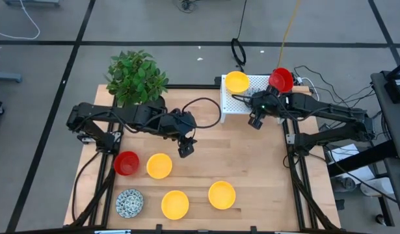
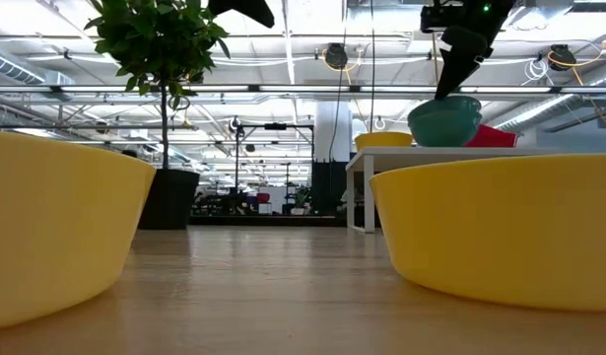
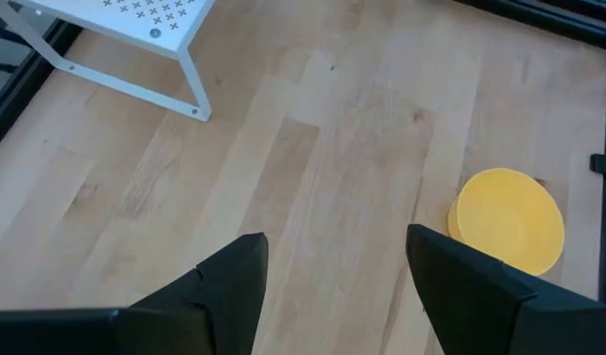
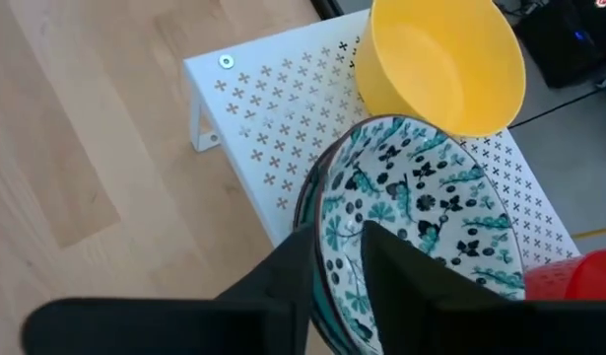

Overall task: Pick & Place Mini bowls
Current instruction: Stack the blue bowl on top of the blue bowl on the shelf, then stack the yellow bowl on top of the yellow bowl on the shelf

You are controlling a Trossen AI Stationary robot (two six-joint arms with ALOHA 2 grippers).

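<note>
Jaws: left gripper (image 1: 186,151) spread wide with nothing between the fingers (image 3: 229,286), hanging above bare wood near the middle of the table (image 1: 252,162); right gripper (image 4: 337,258) set narrowly astride the rim of a patterned bowl (image 4: 421,227), one finger inside and one outside; whether pinching or just slackened cannot be told. Patterned bowl: white inside with dark green leaf and dot print, teal outside, tilted on the white perforated rack (image 1: 246,97) at the table's far right; appears to be nested on a second like bowl beneath, seen as stacked teal rims in the low view (image 2: 445,120). On the same rack: one yellow bowl (image 1: 237,82) just beside the patterned one, toward the far left corner, and one red bowl (image 1: 281,79) at the far right corner. On the table, near side: red bowl (image 1: 126,163) and yellow bowl (image 1: 159,166) side by side, close but apart; nearer the front edge, a speckled bowl (image 1: 129,203), a yellow bowl (image 1: 175,205) and another yellow bowl (image 1: 222,195) in a loose row, none touching. Potted plant (image 1: 136,78) at the far left corner, beside the left arm.
</note>
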